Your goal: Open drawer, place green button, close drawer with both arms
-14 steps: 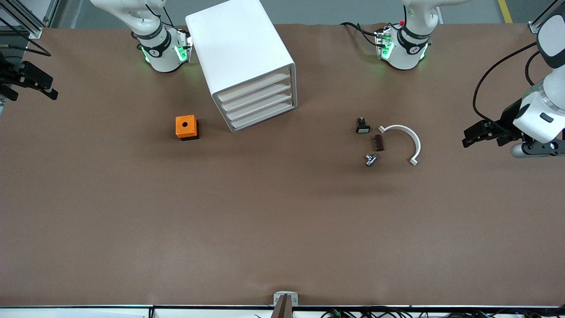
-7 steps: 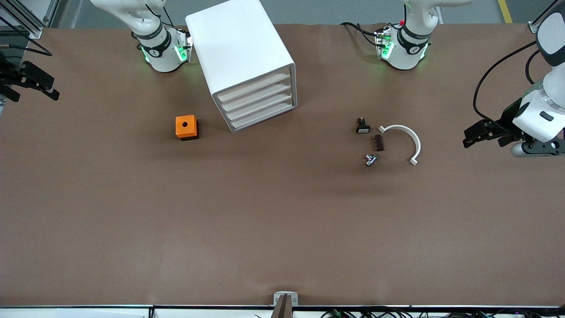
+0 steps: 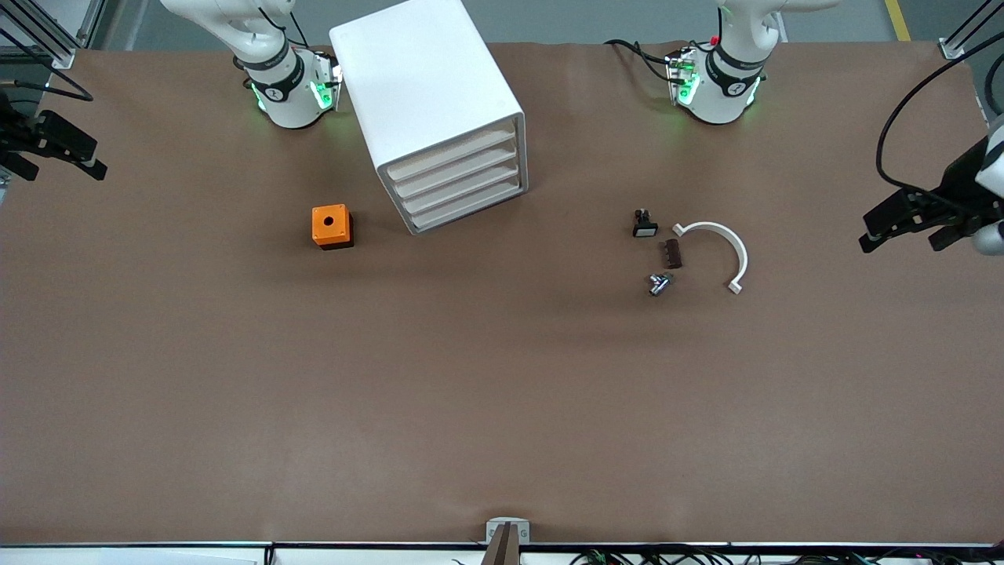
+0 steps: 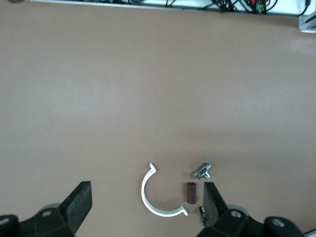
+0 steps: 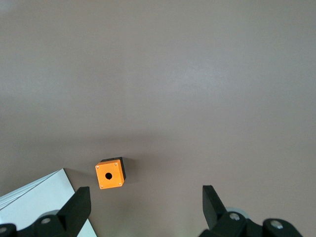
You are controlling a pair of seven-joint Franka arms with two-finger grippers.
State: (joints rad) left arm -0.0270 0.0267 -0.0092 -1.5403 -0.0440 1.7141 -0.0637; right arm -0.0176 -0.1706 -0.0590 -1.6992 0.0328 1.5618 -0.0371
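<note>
Both hands, left hand (image 3: 878, 235) and right hand (image 3: 82, 161), hang spread wide, holding nothing.

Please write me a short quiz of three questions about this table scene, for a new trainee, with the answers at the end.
1. True or false: all four drawers of the cabinet are shut.
2. Which lies nearest to the front camera? A) the orange box B) the button C) the cabinet
3. Fill the gap: the left gripper and the right gripper each hang at their own arm's end of the table, holding nothing, with fingers ____.

Key: 1 true; 2 B; 3 open.
</note>
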